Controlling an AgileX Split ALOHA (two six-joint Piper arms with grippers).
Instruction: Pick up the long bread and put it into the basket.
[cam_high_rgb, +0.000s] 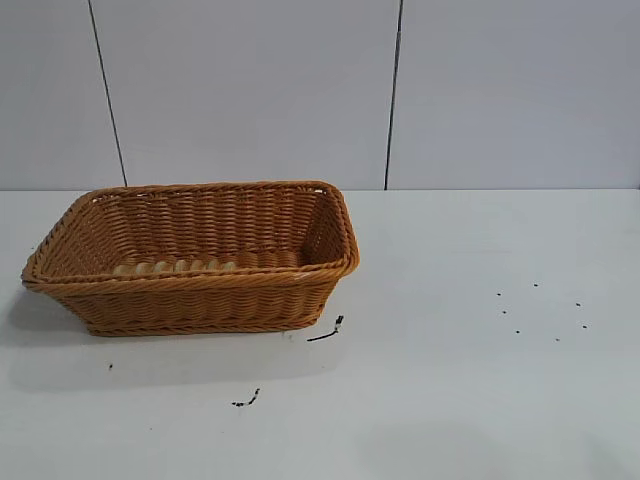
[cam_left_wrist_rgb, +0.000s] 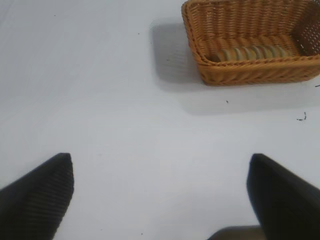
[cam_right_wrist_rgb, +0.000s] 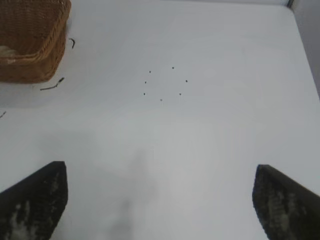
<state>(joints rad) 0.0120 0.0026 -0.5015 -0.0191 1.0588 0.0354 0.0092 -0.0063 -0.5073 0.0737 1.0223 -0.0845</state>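
Observation:
The long bread lies inside the orange-brown wicker basket along its near wall; only its ridged tan top shows over the rim. It also shows in the left wrist view, inside the basket. A corner of the basket shows in the right wrist view. My left gripper is open and empty above the bare table, well short of the basket. My right gripper is open and empty over the bare table to the basket's right. Neither gripper shows in the exterior view.
The white table carries small black marks: two short squiggles near the basket's front corner and a ring of dots at the right. A grey panelled wall stands behind.

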